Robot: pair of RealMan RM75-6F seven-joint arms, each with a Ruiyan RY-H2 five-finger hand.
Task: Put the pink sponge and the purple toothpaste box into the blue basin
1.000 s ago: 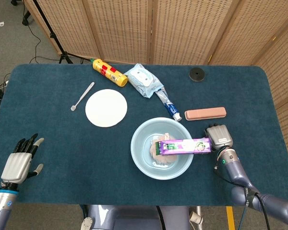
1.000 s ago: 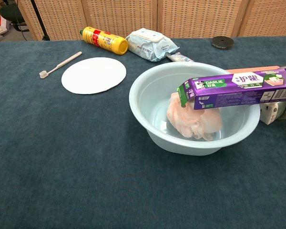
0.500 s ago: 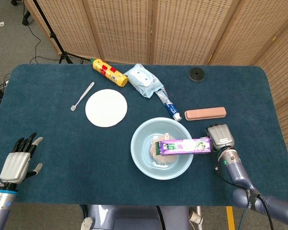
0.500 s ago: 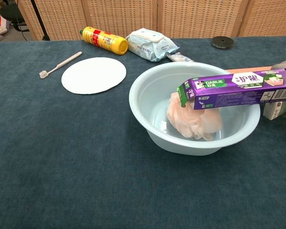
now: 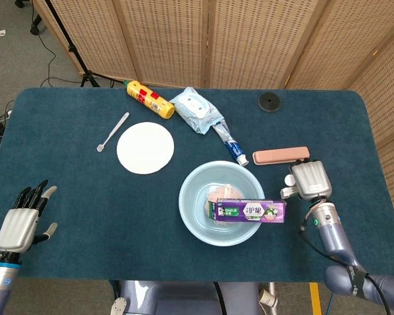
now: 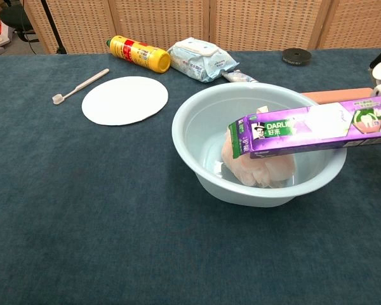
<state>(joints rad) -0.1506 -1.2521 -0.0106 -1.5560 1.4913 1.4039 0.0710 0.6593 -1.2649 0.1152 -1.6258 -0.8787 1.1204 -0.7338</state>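
The pink, fluffy sponge [image 5: 221,195] sits inside the round light blue plastic basin [image 6: 197,124] and the long purple toothpaste box [image 5: 247,210] rests across its right rim, let go by the empty right robot hand [image 5: 308,180], so the job looks nearly done.

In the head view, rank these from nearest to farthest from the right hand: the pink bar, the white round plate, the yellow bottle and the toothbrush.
Measured from the right hand:
1. Pink bar, just up and to its left.
2. White round plate, past the basin to the left.
3. Yellow bottle, at the far edge, left of centre.
4. Toothbrush, left of the plate.
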